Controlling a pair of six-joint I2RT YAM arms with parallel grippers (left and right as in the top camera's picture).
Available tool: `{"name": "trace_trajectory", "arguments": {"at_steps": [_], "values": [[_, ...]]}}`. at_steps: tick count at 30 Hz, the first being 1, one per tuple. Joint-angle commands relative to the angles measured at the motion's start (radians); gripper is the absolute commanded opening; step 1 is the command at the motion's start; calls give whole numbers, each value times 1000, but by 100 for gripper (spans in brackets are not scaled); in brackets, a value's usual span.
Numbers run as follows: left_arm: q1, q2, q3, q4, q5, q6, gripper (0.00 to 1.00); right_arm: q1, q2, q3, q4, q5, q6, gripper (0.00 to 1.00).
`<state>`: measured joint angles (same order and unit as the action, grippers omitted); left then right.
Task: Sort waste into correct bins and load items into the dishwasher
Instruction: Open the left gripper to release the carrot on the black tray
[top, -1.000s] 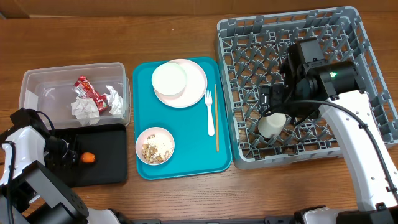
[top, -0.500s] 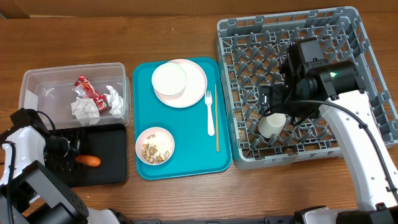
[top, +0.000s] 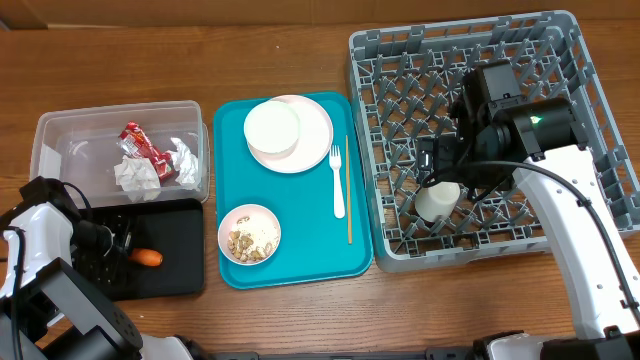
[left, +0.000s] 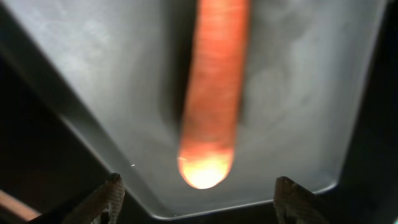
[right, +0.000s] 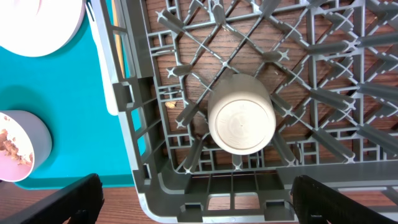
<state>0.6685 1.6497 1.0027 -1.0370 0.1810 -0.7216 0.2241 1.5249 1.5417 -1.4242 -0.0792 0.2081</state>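
A small orange carrot (top: 147, 258) lies loose on the floor of the shallow black tray (top: 180, 278). My left gripper (top: 115, 243) hovers just left of it, open; in the left wrist view the carrot (left: 211, 93) lies beyond the spread fingertips (left: 111, 194), touching neither. The clear tub (top: 60, 135) holds a red wrapper (top: 140, 143) and crumpled napkins (top: 138, 178). My right gripper (top: 440, 168) stands open over the grey rack (top: 590, 80), above a small white cup (right: 241, 120) set upside down among the pegs.
A teal tray (top: 300, 265) between tub and rack carries a white plate (top: 318, 140) with an upturned bowl (top: 272, 128), a bowl of crumbs (top: 249, 234), a white fork (top: 337, 180) and a thin wooden stick (top: 348, 190).
My left gripper opened and let go of the carrot, which now lies flat in the black tray. The right arm has not moved.
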Motion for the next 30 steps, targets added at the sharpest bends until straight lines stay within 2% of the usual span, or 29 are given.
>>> {"name": "trace_trajectory", "arguments": {"at_steps": [1,3,5,6,7,12,18,26,30], "values": [[0,-14,16,-18,-63,27,58,3,-11,20,5,-5,-6,100],[0,-14,16,-10,-57,27,32,3,-11,20,5,-5,-6,100],[0,-14,16,-5,-40,27,23,3,-11,20,5,-5,-6,100],[0,-14,16,-6,-26,35,6,3,-11,20,5,-5,-6,100],[0,-14,16,-6,-26,43,4,3,-11,20,5,-5,-6,100],[0,-14,16,-45,-100,35,4,3,-11,20,5,-5,-6,100],[-8,-14,-4,-80,-229,-116,4,3,-11,20,5,-5,-6,100],[-15,-14,-163,158,-257,-131,4,3,-11,20,5,-5,-6,100],[-14,-14,-204,240,-182,-91,4,3,-11,20,5,-5,-6,100]]}}
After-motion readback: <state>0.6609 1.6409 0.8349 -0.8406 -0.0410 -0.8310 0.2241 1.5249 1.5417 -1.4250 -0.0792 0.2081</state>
